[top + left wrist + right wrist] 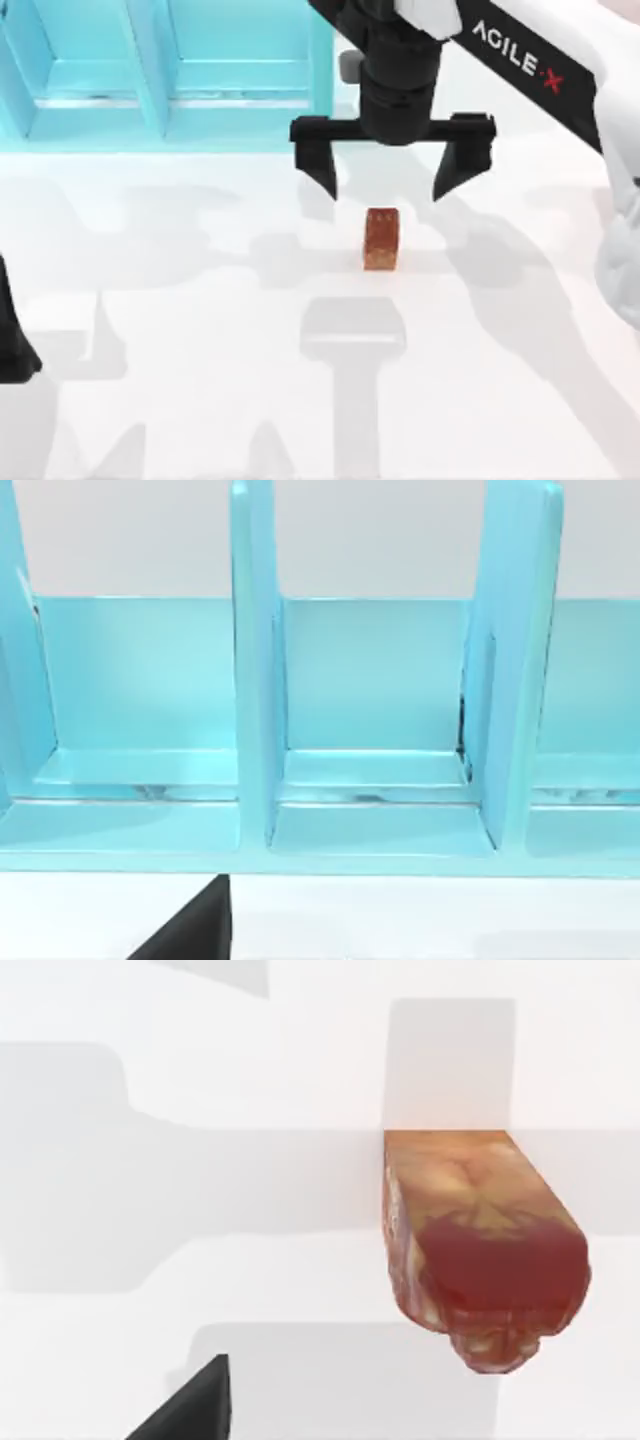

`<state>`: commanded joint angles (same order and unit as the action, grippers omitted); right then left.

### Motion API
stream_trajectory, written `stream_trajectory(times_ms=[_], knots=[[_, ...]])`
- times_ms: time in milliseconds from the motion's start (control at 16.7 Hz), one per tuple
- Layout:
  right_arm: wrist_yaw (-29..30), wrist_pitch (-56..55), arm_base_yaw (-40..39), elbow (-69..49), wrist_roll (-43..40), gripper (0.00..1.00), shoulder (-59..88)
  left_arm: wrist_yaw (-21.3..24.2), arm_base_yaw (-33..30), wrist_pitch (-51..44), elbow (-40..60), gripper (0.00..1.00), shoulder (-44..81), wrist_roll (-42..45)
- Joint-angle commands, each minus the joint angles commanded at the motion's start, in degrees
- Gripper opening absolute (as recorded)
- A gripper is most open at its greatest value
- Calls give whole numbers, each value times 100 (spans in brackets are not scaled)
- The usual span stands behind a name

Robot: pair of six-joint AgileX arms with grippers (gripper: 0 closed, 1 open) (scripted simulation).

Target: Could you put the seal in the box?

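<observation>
The seal (381,238) is a small reddish-brown block with a paler orange-tan lower end, standing upright on the white table near the middle. In the right wrist view the seal (482,1250) looms large and close. My right gripper (388,180) hangs open just behind the seal, its black fingers spread wider than the block and touching nothing. The box (170,70) is a light-blue divided container at the back left, and its compartments (375,780) face the left wrist camera. My left arm (12,340) is parked at the table's left edge.
The white tabletop (200,400) stretches wide around the seal, crossed by grey arm shadows. The box's upright dividers (255,670) separate its compartments. My right arm's white link (560,80) reaches in from the upper right.
</observation>
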<state>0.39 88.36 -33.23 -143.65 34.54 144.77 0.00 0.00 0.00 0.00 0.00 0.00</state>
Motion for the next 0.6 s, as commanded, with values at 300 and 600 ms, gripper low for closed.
stream_trajectory(times_ms=[300,600], knots=[[-2,-1371,-11,1595,11,100,-145,0,0,0,0,100,0,0],[-3,-2092,-27,2334,27,100,-191,0,0,0,0,100,0,0]])
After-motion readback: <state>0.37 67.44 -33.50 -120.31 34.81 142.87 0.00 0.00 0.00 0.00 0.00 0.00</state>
